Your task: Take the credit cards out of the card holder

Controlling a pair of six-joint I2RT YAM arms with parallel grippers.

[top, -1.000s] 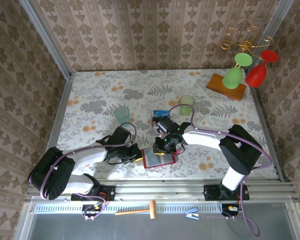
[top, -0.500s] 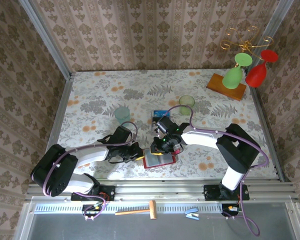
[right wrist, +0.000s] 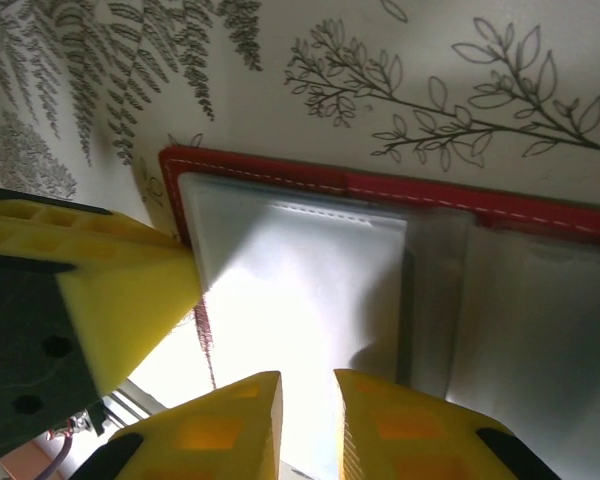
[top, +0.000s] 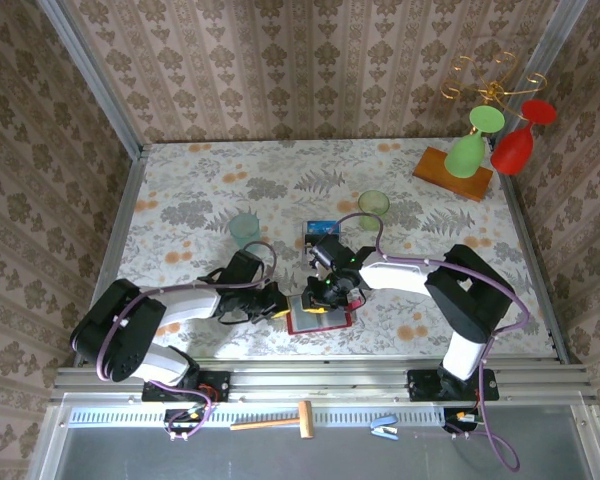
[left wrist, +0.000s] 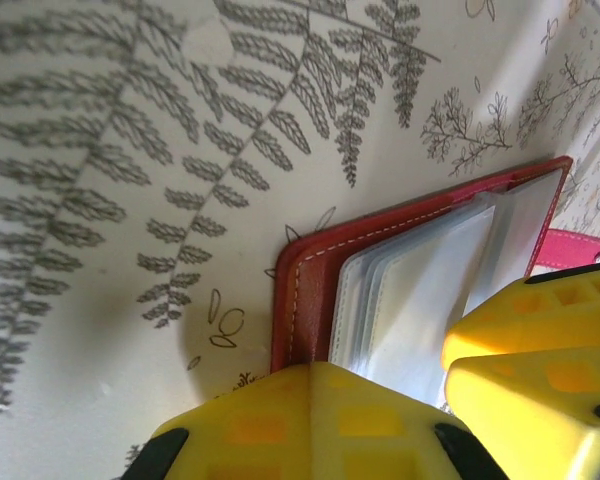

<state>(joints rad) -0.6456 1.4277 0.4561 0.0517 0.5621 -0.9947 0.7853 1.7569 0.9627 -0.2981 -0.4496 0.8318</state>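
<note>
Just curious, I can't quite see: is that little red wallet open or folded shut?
Open. The card holder lies spread flat, its clear sleeves facing up inside the red border.

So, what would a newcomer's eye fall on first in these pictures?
First the open red card holder, front centre of the table, with both grippers at it: the left gripper at its left edge, the right gripper over its clear sleeves. Then the green glass and red glass hanging on the gold rack, far right corner.
</note>
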